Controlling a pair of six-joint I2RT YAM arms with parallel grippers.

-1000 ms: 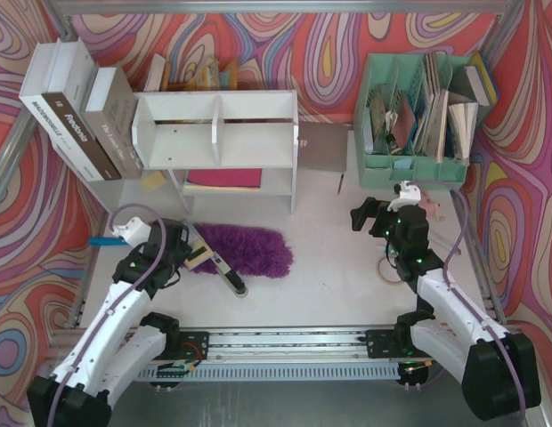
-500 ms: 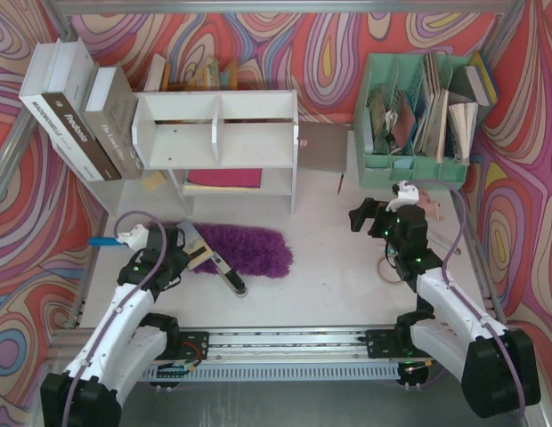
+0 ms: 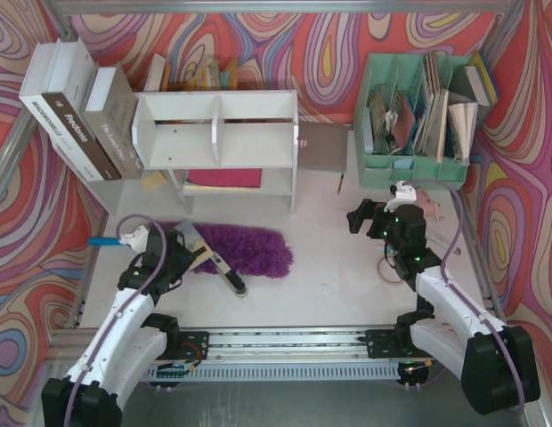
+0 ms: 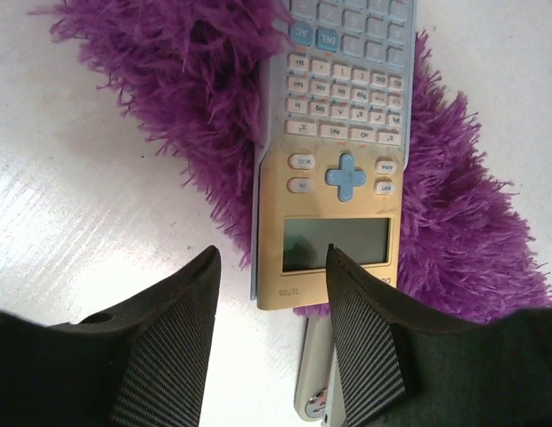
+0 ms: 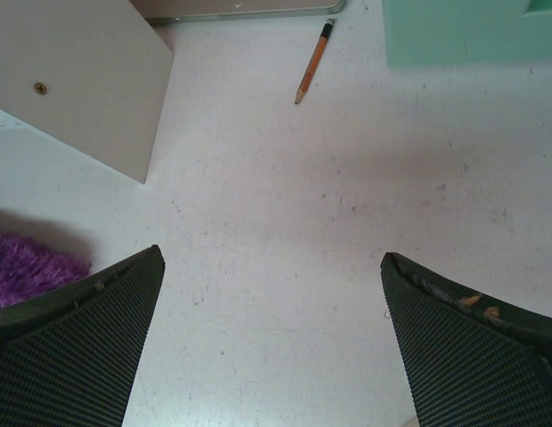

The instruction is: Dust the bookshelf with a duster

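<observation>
The purple duster [image 3: 249,249] lies on the table in front of the white bookshelf [image 3: 218,133], its blue handle [image 3: 102,241] poking out left of my left arm. A gold calculator [image 4: 343,151] rests on top of the duster's fluff [image 4: 169,62]. My left gripper [image 4: 271,258] is open, low over the table at the calculator's near end, its jaws apart with nothing between them. My right gripper [image 5: 269,258] is wide open over bare table, right of the shelf's side panel [image 5: 80,80]. The duster's tip [image 5: 27,262] shows at its left.
A silver and black object [image 3: 227,274] lies by the duster's near edge. Boxes [image 3: 76,111] lean left of the shelf. A mint-green file organizer [image 3: 418,116] with papers stands back right. A pencil [image 5: 312,62] lies before it.
My left arm has shifted slightly at the duster's left end, and the calculator has tilted a little. The right arm has stayed put.
</observation>
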